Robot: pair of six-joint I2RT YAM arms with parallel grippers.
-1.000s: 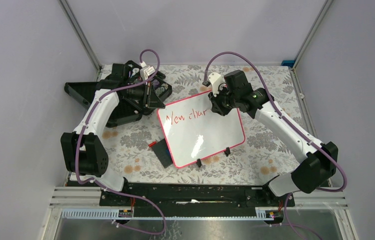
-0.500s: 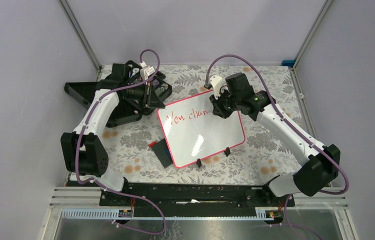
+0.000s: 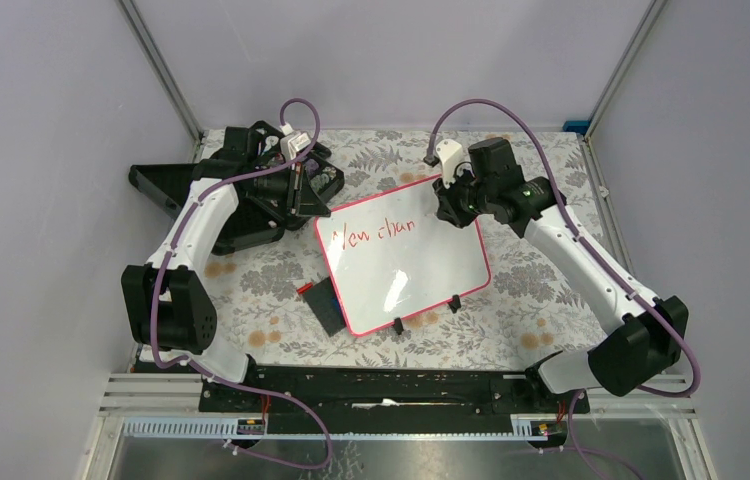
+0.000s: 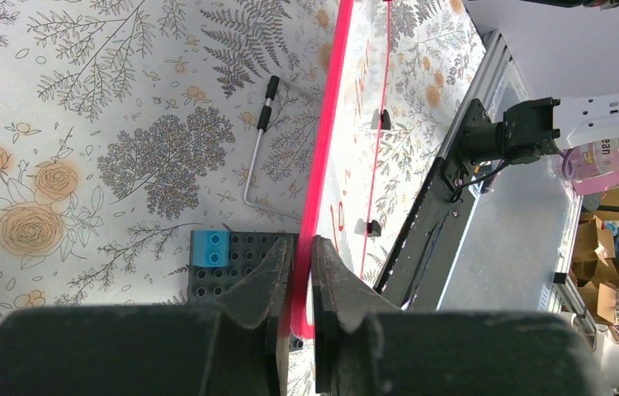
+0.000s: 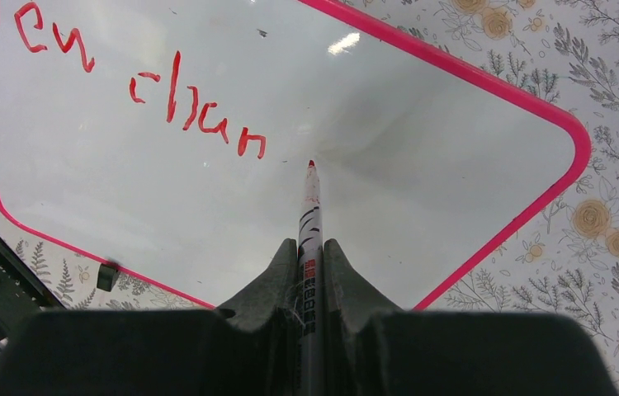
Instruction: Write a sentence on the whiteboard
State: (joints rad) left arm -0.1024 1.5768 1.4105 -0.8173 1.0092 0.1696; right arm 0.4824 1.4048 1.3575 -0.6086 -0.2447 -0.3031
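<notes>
The whiteboard (image 3: 411, 270), white with a pink-red frame, lies tilted mid-table. On its upper part stands the sentence (image 3: 378, 231) in red, reading "New chan". My left gripper (image 4: 302, 243) is shut on the board's pink edge (image 4: 327, 140) at the upper left corner (image 3: 317, 218). My right gripper (image 3: 448, 205) hangs over the board's upper right part, shut on a red-tipped marker (image 5: 310, 223). The marker's tip sits just right of the last letter (image 5: 251, 142). Whether it touches the whiteboard (image 5: 422, 124) I cannot tell.
A dark grey plate (image 3: 326, 305) with a blue block (image 4: 210, 247) lies by the board's left front corner. A thin metal rod (image 4: 257, 148) lies on the floral cloth. Two black clip feet (image 3: 398, 324) stand on the front edge. An open black case (image 3: 251, 195) sits back left.
The right gripper has moved right along the board with the marker, and the second word has grown to "chan". The left arm and board have not moved.
</notes>
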